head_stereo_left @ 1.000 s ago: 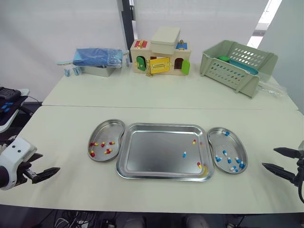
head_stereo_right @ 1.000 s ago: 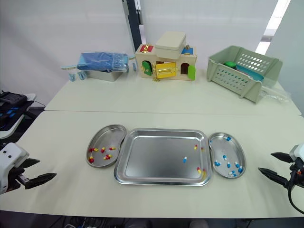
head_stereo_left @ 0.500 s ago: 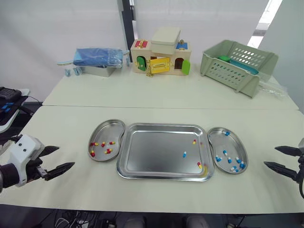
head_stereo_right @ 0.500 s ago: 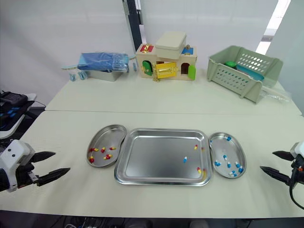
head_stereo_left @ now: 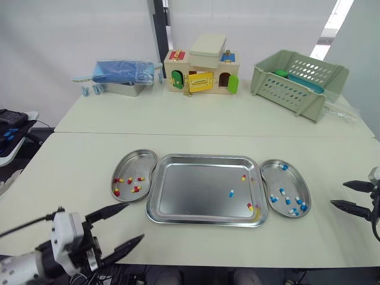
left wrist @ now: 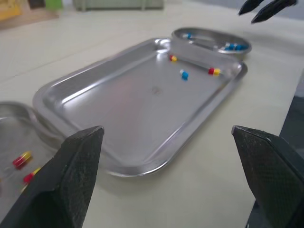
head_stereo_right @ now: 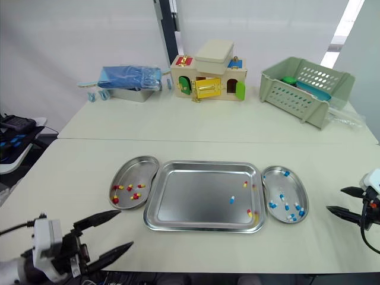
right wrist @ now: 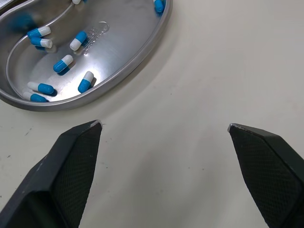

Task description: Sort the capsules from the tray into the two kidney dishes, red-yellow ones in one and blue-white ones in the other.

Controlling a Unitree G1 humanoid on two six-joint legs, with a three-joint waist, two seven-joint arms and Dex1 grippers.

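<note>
A steel tray (head_stereo_left: 190, 190) lies mid-table, holding two red-yellow capsules (head_stereo_left: 243, 177) (head_stereo_left: 249, 207) and one blue-white capsule (head_stereo_left: 231, 193). The left kidney dish (head_stereo_left: 138, 160) holds several red-yellow capsules (head_stereo_left: 135, 189). The right kidney dish (head_stereo_left: 294, 178) holds several blue-white capsules (right wrist: 62, 63). My left gripper (head_stereo_left: 135, 221) is open at the table's front edge, below the left dish and pointing toward the tray (left wrist: 137, 95). My right gripper (head_stereo_left: 338, 193) is open just right of the right dish (right wrist: 142, 52), with nothing between its fingers.
On the far table stand a wooden toy house (head_stereo_left: 202, 71), a green slotted basket (head_stereo_left: 297, 80) and a metal box with a blue bag (head_stereo_left: 122, 74). A seam (head_stereo_left: 208, 133) separates the two tabletops.
My left gripper has swung from over the table's left end to the front edge, nearer the left dish, still open. The right gripper has barely shifted.
</note>
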